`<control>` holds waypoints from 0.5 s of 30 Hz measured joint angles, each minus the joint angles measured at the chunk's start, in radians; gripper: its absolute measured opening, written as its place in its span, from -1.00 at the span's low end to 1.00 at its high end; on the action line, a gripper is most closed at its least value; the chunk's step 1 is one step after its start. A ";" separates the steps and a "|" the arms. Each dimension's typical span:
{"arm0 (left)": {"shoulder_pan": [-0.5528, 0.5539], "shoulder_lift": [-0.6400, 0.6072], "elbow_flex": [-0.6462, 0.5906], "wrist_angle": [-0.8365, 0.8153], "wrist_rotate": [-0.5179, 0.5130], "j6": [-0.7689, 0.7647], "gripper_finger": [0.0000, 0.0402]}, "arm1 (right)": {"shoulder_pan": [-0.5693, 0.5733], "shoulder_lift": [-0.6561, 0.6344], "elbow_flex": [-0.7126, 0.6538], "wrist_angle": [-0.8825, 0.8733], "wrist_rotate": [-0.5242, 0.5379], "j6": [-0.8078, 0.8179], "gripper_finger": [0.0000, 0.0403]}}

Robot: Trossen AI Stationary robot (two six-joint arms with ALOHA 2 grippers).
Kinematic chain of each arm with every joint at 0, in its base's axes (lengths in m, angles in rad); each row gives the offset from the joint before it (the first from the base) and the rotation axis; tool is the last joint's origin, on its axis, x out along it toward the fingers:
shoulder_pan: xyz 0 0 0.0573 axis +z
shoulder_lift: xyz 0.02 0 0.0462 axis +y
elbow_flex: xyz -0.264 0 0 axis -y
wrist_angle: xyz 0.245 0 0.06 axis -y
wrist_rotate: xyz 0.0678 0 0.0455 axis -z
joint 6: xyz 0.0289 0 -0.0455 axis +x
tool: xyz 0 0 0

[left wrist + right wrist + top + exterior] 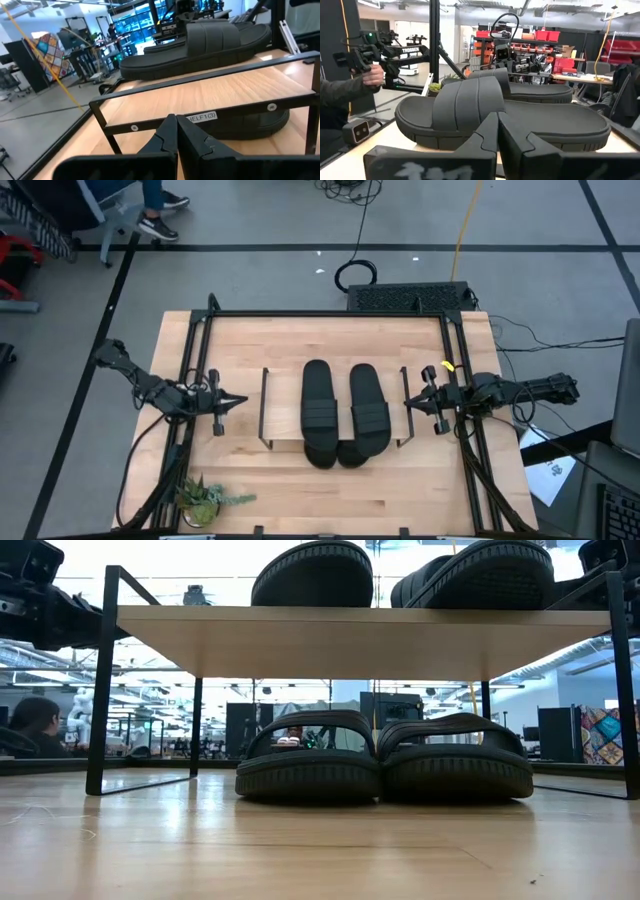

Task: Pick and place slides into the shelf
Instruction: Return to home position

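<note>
High view shows you the slides [318, 395] lying long-ways, back to front, on the shelf [282, 405], straps nearer the front. Left gripper [238, 401] and right gripper [408, 402] are pinched closed, empty.

The left pincer [243, 401] and right pincer [406, 402] are both wearing matte dark plastic, each tapering to a sharp wedge. Their fingers [161, 142] are showing stepped, notched outer edges. Behind each pincer a short crossbar [215, 420] is sticking out sideways, and black cables [143, 442] are trailing back along the jointed dark arms [150, 387].
</note>
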 joint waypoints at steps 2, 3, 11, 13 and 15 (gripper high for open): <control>0.002 0.000 0.000 0.000 0.003 0.008 -1.00 | 0.000 0.000 0.000 0.000 0.002 -0.020 -1.00; 0.005 0.000 0.000 0.000 0.005 0.006 -1.00 | 0.000 0.000 0.000 -0.007 0.002 -0.028 -1.00; 0.006 0.000 0.000 -0.001 0.028 -0.028 -0.99 | 0.000 0.000 -0.002 -0.018 -0.005 -0.013 -1.00; 0.006 0.000 0.000 -0.001 0.028 -0.031 -0.98 | 0.000 0.000 -0.002 -0.019 -0.028 -0.012 -1.00; 0.006 0.000 0.000 -0.001 0.028 -0.042 -0.96 | 0.000 0.000 -0.002 -0.019 -0.035 -0.013 -1.00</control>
